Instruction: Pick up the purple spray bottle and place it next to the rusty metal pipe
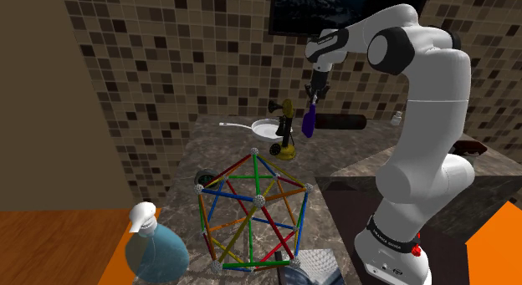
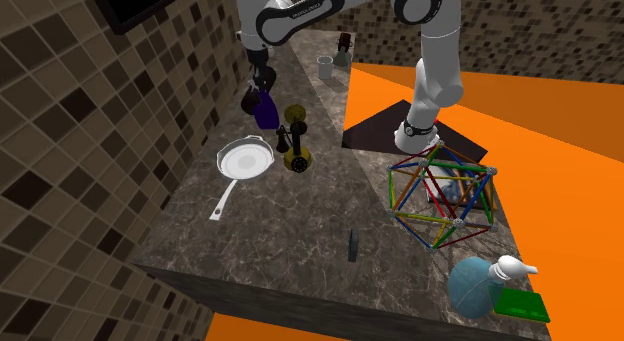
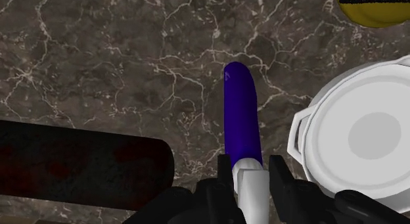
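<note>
In the shoulder view the gripper (image 1: 311,95) pinches the purple spray bottle (image 1: 308,121) by its top, hanging it over the counter's (image 1: 219,151) far end, just left of the dark pipe (image 1: 343,121). The second exterior view puts it close by the white frying pan (image 2: 245,159), which it could clip going down. The wrist view shows the fingers (image 3: 278,177) clasping only the white neck, so the slim, glossy body may slip or tip.

A wall of small brown and tan mosaic tiles (image 1: 167,49) fills the upper middle of the shoulder view, with a plain tan wall (image 1: 38,99) along the left edge. A dark framed panel (image 1: 293,12) hangs at the top, right of centre. The bench (image 1: 217,154) is dark marble with pale veins, set against the tiles. Orange floor (image 1: 42,241) shows in both lower corners.
</note>
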